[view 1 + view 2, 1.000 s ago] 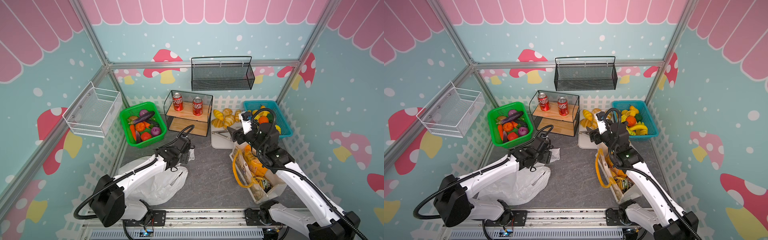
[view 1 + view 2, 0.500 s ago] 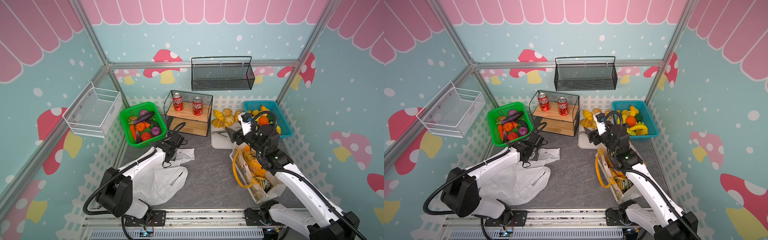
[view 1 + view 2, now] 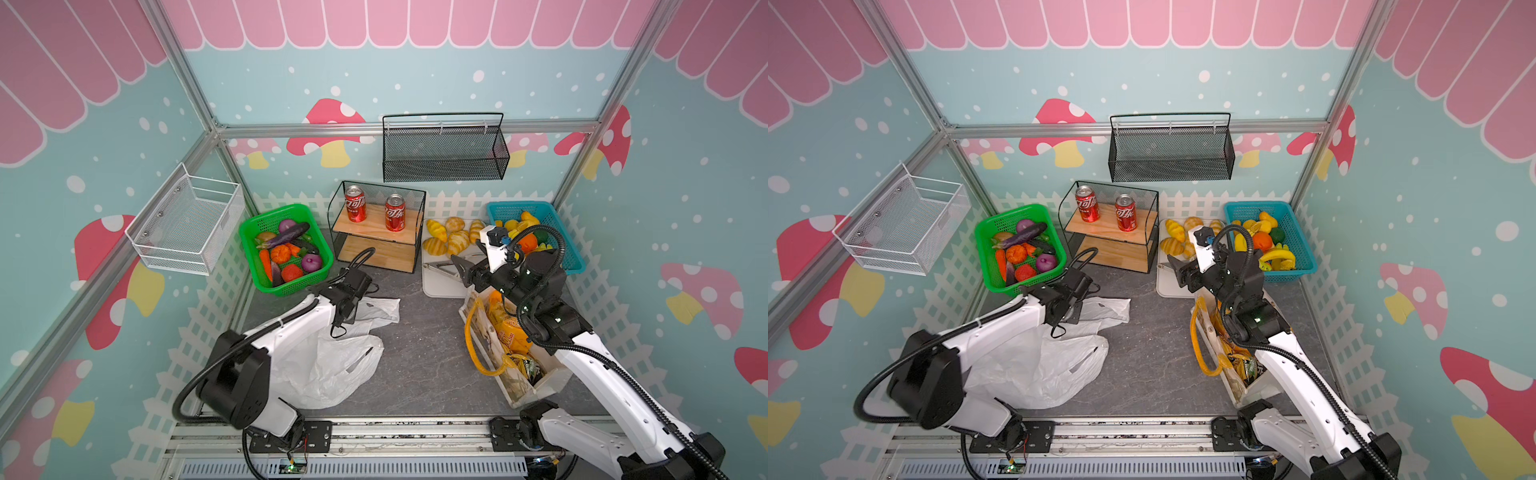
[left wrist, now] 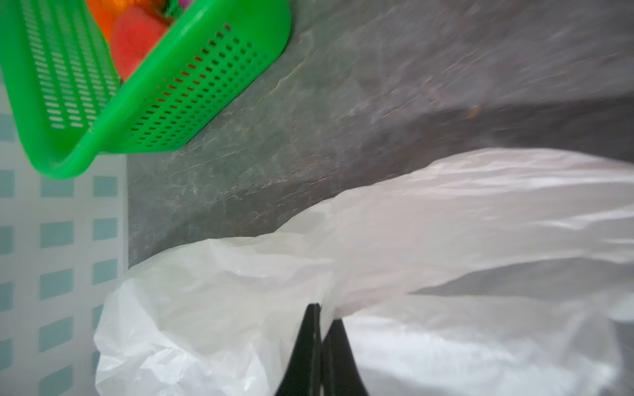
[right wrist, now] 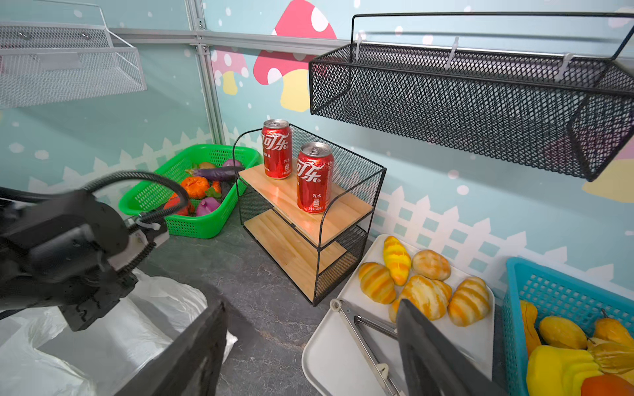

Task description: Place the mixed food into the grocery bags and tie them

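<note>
The white plastic grocery bag lies crumpled at the front left. My left gripper is shut on a fold of its plastic; in both top views it sits low over the bag's back edge. The cream tote with yellow handles stands at the right and holds orange snack packets. My right gripper is open and empty above the tote's far end. Toy vegetables, among them an orange pumpkin and a purple onion, fill the green basket.
A two-tier rack with two red cans stands at the back centre. Right of it, a white tray holds bread rolls and metal tongs. A teal fruit basket is at the back right. Black mesh and white wire baskets hang on the walls.
My left arm swung back-left toward the green basket and its jaws closed on the plastic bag, drawing a handle out across the floor. The right gripper shifted slightly left and stayed open.
</note>
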You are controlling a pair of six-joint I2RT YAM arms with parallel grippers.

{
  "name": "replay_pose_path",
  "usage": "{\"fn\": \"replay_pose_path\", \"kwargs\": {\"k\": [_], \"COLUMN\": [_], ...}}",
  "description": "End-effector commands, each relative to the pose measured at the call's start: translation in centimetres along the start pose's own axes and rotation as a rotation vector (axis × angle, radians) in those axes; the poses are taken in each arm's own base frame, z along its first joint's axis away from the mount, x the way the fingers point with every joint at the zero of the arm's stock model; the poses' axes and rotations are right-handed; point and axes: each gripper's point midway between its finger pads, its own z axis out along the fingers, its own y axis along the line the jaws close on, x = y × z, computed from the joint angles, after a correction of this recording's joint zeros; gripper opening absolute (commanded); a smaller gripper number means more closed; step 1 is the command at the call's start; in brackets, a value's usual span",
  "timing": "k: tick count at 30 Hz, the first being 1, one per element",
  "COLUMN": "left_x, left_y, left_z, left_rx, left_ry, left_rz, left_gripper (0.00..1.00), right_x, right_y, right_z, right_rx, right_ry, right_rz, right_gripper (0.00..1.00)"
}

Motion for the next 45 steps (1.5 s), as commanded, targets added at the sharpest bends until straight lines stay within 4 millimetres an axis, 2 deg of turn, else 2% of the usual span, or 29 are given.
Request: {"fn": "replay_pose_path", "kwargs": {"k": [1,2,5,7,9,12,18,22,24,27,31,33,40,45], "left_x": [-2.6,-3.5,-5.8,-7.0,-7.9,-9.1,-10.9,-11.0,-10.8,-10.5,-10.2,-10.1,-10.1,-10.2], "left_y": [-2.8,-3.5,-3.5,-3.4,-3.1,-3.2,-2.6,-1.9,-1.9,-1.9,-1.9,-2.1,-2.7,-3.6], "left_z": [-6.1,-8.2,-13.3,-15.7,-17.1,-18.8,-22.5,-23.0,-22.7,-22.6,-22.5,-22.4,-22.1,-21.7], "left_rx": [0.358,0.481,0.705,0.814,0.884,1.006,1.182,1.194,1.203,1.228,1.231,1.23,1.217,1.208], "left_ry": [-0.175,-0.236,-0.374,-0.426,-0.46,-0.483,-0.519,-0.536,-0.533,-0.533,-0.535,-0.533,-0.536,-0.526], "left_rz": [-0.224,-0.298,-0.493,-0.596,-0.683,-0.796,-0.931,-0.97,-0.988,-1.005,-1.01,-1.01,-0.993,-0.985], "left_gripper": [0.0,0.0,0.0,0.0,0.0,0.0,0.0,0.0,0.0,0.0,0.0,0.0,0.0,0.0], "right_x": [-0.1,0.0,0.7,0.4,0.0,-0.1,-0.2,-0.2,-0.3,0.5,1.6,1.9,4.0,4.8], "right_y": [1.7,2.5,5.5,7.7,8.7,8.5,6.9,4.1,4.0,5.7,9.8,11.2,14.4,16.0], "right_z": [-0.3,-0.1,0.6,0.5,0.3,-0.3,-3.3,-5.1,-5.9,-5.8,-5.2,-5.4,-5.7,-5.7], "right_rx": [-0.093,-0.14,-0.331,-0.444,-0.464,-0.419,-0.29,-0.112,-0.096,-0.196,-0.442,-0.511,-0.595,-0.665], "right_ry": [0.004,0.012,0.066,0.083,0.081,0.07,0.012,0.03,0.034,0.048,0.037,0.015,0.041,0.031], "right_rz": [0.033,0.046,0.118,0.141,0.13,0.104,0.04,0.039,0.046,0.097,0.213,0.252,0.248,0.265], "right_gripper": [0.78,0.78,0.78,0.77,0.78,0.8,0.84,0.86,0.86,0.85,0.84,0.84,0.84,0.85]}}
